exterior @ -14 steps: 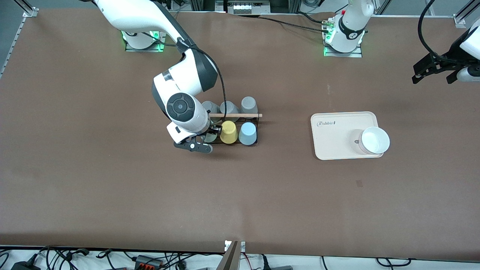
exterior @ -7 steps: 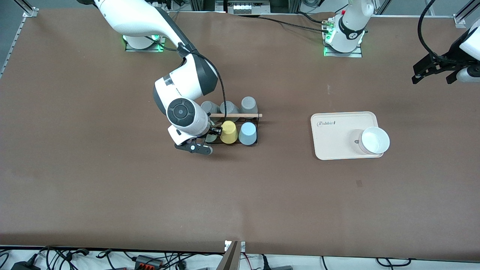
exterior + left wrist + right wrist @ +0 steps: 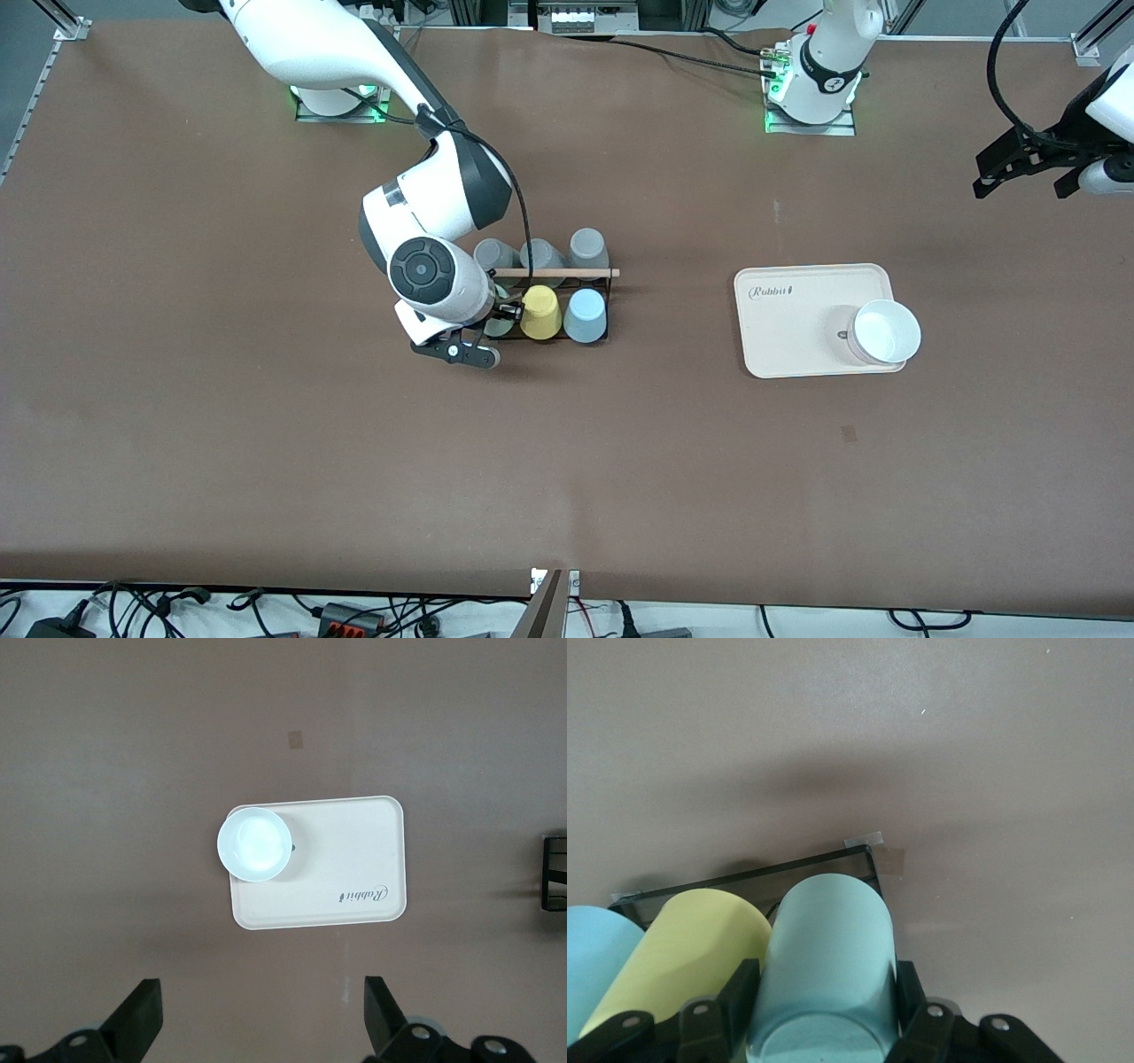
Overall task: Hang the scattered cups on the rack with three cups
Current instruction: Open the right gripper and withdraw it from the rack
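R: my right gripper clamped on mint cup at rack, mid-table toward right arm's end; blue cup and yellow cup sit on rack | L: my left gripper waits, fingers apart, over tray and bowl

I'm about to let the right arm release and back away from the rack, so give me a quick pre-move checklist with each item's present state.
1. Right gripper has its fingers at either side of the mint cup: ok; contact cannot tell.
2. Mint cup sits at the rack beside the yellow cup: ok.
3. Mint cup is seated on a peg: cannot tell, the peg is hidden.
4. Blue cup on the rack next to the yellow one: ok.
5. Left gripper waits open above the beige tray, away from the rack: ok.
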Controlling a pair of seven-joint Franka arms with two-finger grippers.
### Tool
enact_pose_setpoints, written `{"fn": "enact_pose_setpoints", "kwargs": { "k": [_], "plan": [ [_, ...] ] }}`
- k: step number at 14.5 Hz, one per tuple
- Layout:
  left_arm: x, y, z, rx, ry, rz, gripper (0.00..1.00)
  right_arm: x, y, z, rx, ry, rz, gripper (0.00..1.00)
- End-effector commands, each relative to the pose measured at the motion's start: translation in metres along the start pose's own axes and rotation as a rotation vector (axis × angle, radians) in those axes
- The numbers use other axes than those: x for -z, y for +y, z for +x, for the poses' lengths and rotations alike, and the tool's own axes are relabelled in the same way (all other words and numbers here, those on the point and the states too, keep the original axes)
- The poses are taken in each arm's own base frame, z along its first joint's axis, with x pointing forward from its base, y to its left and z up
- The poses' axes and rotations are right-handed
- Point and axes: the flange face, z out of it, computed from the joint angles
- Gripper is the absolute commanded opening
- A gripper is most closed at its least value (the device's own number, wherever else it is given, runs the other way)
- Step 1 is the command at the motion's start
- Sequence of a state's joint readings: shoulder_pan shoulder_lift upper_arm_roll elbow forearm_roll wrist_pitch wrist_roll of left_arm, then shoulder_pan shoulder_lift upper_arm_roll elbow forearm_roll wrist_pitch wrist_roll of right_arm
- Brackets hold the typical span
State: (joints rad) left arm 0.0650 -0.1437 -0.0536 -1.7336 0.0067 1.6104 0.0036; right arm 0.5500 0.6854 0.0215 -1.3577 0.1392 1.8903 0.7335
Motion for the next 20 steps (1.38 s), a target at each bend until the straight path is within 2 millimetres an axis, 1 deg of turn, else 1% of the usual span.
{"fn": "enact_pose_setpoints", "kwargs": {
  "k": [1,10,11,12,13,14,16,18,20],
  "plan": [
    [0.004,0.001,0.001,-0.016,-0.002,-0.015,1.0,-0.001,-0.005,0.004,-0.015,-0.007,0.016,0.21],
    [0.004,0.001,0.001,-0.016,0.0,-0.015,1.0,-0.004,-0.007,0.005,-0.02,-0.01,0.029,0.22],
    [0.003,0.001,0.001,-0.016,-0.002,-0.015,1.0,-0.006,-0.007,0.005,-0.022,-0.018,0.032,0.27],
    [0.003,0.001,0.002,-0.016,-0.002,-0.015,1.0,-0.006,-0.007,0.005,-0.022,-0.019,0.033,0.48],
    [0.003,0.001,0.002,-0.018,-0.002,-0.015,1.0,-0.006,-0.006,0.006,-0.026,-0.018,0.032,0.93],
    [0.003,0.0,0.002,-0.016,-0.002,-0.015,1.0,-0.003,-0.006,0.006,-0.028,-0.016,0.033,1.0],
    [0.0,0.0,0.003,-0.016,-0.006,-0.015,1.0,0.005,-0.004,0.007,-0.032,-0.007,0.036,1.0],
    [0.0,-0.001,0.003,-0.015,-0.006,-0.015,1.0,0.026,-0.002,0.01,-0.039,0.008,0.053,1.0],
    [0.0,0.0,0.003,-0.016,-0.006,-0.015,1.0,0.051,0.011,0.019,-0.055,0.015,0.063,1.0]
  ]
}}
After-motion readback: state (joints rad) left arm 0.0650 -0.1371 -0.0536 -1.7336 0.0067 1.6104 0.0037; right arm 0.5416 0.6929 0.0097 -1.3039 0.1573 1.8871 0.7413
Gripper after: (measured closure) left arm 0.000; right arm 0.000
